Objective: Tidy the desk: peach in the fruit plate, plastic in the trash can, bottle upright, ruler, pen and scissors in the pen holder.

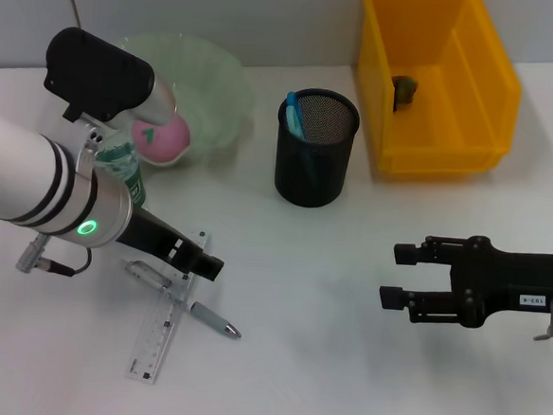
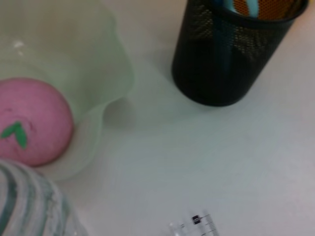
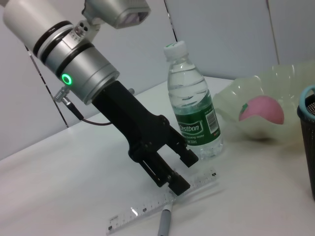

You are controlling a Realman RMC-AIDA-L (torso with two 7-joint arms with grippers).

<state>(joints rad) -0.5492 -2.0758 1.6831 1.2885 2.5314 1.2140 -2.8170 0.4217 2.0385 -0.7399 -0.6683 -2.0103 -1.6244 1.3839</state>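
We count one of nearly everything on the white desk (image 1: pixel 341 364). One peach (image 1: pixel 161 139) lies in the one pale green fruit plate (image 1: pixel 218 89). One water bottle (image 3: pixel 192 105) stands upright just beside that plate, cap on top. One clear ruler (image 1: pixel 166 325) lies flat on the desk, and one grey pen (image 1: pixel 194 307) lies across it, touching it. One black mesh pen holder (image 1: pixel 315 153) stands between the plate and the one yellow bin (image 1: pixel 437 76); a blue item, most likely the scissors' handle (image 1: pixel 293 114), pokes up from inside the holder. A small dark scrap (image 1: pixel 404 89) sits in the bin, and we cannot tell what it is.

We see two grippers. Our left gripper (image 3: pixel 181 169) hangs low over the ruler and pen, its jaws spread and holding nothing, its lower finger right at the ruler's edge. Our right gripper (image 1: pixel 397 274) hovers well apart from everything, over bare desk, jaws likewise spread and empty.
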